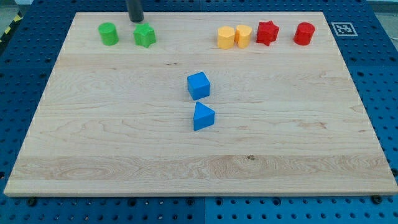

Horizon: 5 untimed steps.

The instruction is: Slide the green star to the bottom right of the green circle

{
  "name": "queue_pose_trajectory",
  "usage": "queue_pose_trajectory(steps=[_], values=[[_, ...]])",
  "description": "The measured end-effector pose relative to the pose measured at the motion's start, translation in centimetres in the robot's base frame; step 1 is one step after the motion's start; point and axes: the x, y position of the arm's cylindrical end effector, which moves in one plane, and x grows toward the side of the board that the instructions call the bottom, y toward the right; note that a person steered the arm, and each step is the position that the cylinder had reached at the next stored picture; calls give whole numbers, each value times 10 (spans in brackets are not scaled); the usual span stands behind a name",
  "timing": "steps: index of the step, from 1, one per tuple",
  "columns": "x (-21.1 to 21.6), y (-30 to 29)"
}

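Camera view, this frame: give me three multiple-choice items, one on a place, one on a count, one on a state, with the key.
1. Where is my tip relative to the green star?
A. just above it, toward the view's top
B. at its right
C. below it

2. How many blue blocks are on the board?
A. one
B. two
C. three

3. How do the two yellow blocks stand?
A. far apart
B. stacked
C. side by side, touching or nearly so

Key: 1 A, the rod ends at the star's upper edge, slightly left. 2 B, a blue cube and a blue triangle. 3 C, the yellow blocks sit together left of the red star.
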Motion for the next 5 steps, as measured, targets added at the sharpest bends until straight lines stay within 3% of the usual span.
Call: queue_pose_trajectory(steps=[5], values=[[57,26]])
